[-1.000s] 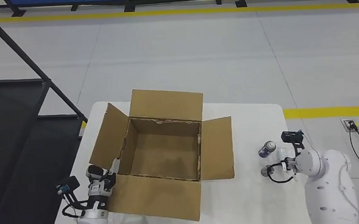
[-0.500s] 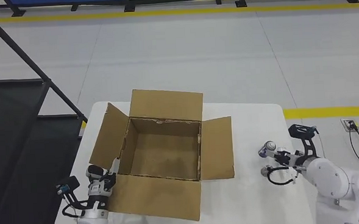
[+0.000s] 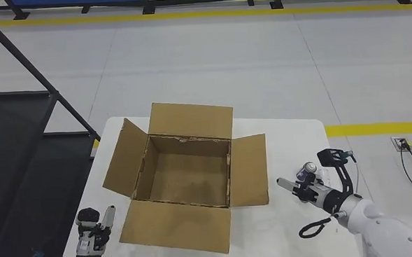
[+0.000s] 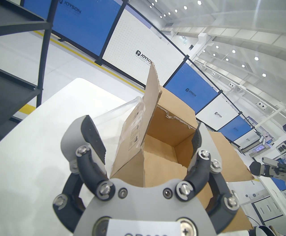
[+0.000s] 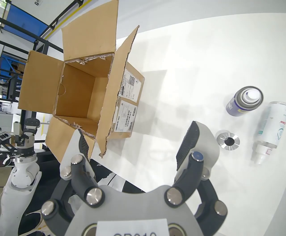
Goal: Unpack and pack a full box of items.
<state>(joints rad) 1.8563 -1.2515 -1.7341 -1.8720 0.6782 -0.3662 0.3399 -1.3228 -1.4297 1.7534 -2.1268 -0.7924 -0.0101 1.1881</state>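
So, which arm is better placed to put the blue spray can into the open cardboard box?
Right. The right end effector, open, hangs close to the blue spray can, which stands beside a lying white plastic bottle. The left end effector, also open, is across the brown cardboard box from them.

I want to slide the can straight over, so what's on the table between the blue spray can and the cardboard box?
Nothing; the right wrist view shows bare white table between the spray can and the cardboard box.
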